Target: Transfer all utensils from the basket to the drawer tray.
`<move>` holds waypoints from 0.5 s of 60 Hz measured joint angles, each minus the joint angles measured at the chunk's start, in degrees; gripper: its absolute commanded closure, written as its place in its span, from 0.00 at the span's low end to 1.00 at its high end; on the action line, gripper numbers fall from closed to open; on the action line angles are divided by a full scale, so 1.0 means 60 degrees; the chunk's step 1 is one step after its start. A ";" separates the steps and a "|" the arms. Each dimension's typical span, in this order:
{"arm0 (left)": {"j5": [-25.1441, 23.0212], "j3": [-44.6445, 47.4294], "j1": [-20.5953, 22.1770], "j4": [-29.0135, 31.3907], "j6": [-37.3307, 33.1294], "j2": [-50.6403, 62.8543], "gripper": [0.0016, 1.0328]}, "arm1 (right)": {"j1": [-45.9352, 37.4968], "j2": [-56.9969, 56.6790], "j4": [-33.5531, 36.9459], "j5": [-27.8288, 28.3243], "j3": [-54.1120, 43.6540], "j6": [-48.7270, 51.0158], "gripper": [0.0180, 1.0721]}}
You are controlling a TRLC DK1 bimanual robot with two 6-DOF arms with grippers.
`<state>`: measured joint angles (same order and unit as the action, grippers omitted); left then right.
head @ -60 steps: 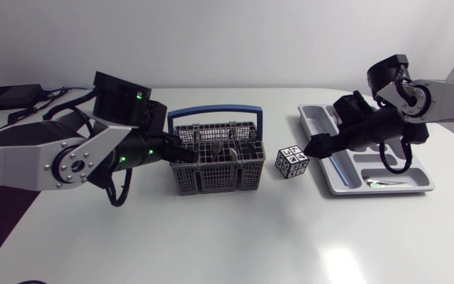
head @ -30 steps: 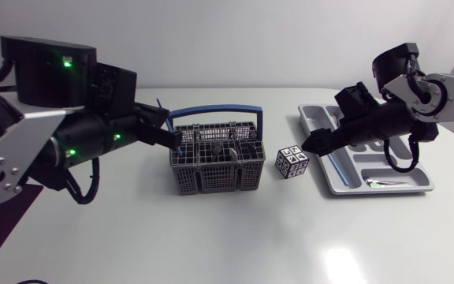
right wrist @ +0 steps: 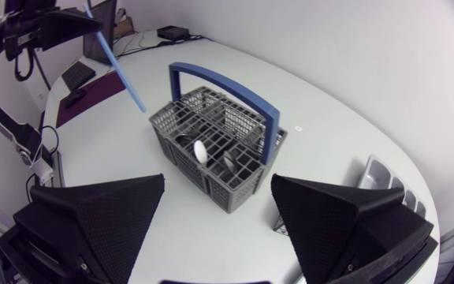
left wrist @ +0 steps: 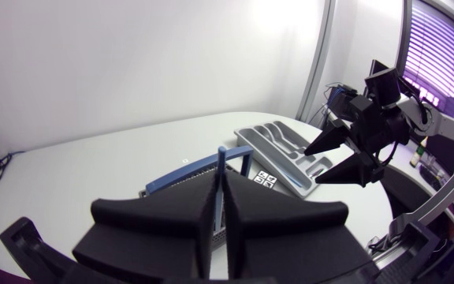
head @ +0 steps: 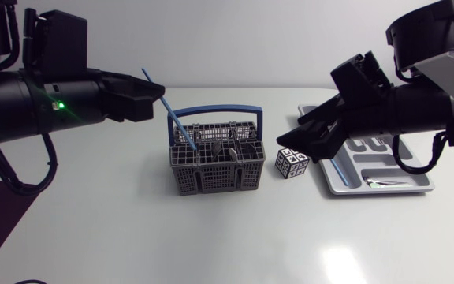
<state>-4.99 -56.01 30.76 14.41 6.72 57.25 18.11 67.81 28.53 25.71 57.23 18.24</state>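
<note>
Blue stick-thin utensil (head: 178,122) is pinched tight in the left claw (head: 161,91). It hangs tilted above the left end of the grey wire basket (head: 215,167), clear of the rim going by the right wrist view. The right claw (head: 294,132) is spread wide with nothing in it, hovering just right of the basket over the marker cube (head: 291,162). The drawer tray (head: 420,185) sits further right of the basket on the white desk (head: 211,237), with a blue utensil (head: 338,169) and a silver one (head: 385,184) inside. There are a few utensils (head: 219,148) in the basket.
</note>
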 measured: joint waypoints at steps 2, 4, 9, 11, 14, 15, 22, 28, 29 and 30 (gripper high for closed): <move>-0.0277 -0.0015 -0.0058 0.0029 0.0153 0.0055 0.96 | 0.0189 -0.0051 -0.0007 0.0036 -0.0007 0.0011 0.07; -0.0583 -0.0040 -0.0080 0.0055 0.0299 0.0175 0.96 | 0.0434 -0.0091 -0.0004 0.0131 -0.0022 0.0040 0.07; -0.1370 -0.0157 -0.0102 0.0138 0.0645 0.0587 0.96 | 0.1005 -0.0124 -0.0015 0.0339 -0.0087 0.0040 0.08; -0.1665 -0.0211 -0.0120 0.0179 0.0718 0.0761 0.96 | 0.1198 -0.0124 -0.0018 0.0382 -0.0124 0.0040 0.08; -0.2135 -0.0324 -0.0127 0.0270 0.0907 0.1071 0.96 | 0.1483 -0.0117 -0.0051 0.0463 -0.0178 0.0040 0.08; -0.2237 -0.0357 -0.0131 0.0291 0.0969 0.1158 0.96 | 0.1570 -0.0102 -0.0058 0.0466 -0.0186 0.0044 0.08; -0.3468 -0.0699 -0.0244 0.0495 0.1406 0.1847 0.96 | 0.2106 0.0124 -0.0368 0.0484 -0.0186 0.0044 0.10; -0.4138 -0.1020 -0.0364 0.0637 0.1639 0.2299 0.96 | 0.2379 0.0503 -0.0586 0.0506 -0.0186 0.0044 0.13; -0.4193 -0.1060 -0.0372 0.0648 0.1647 0.2353 0.96 | 0.2415 0.0565 -0.0594 0.0503 -0.0186 0.0044 0.14; -0.4240 -0.1096 -0.0379 0.0667 0.1657 0.2397 0.96 | 0.2433 0.0608 -0.0612 0.0503 -0.0186 0.0044 0.15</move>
<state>-30.44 -62.59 28.49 18.41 16.67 71.64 32.71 71.46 24.86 28.73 56.12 18.50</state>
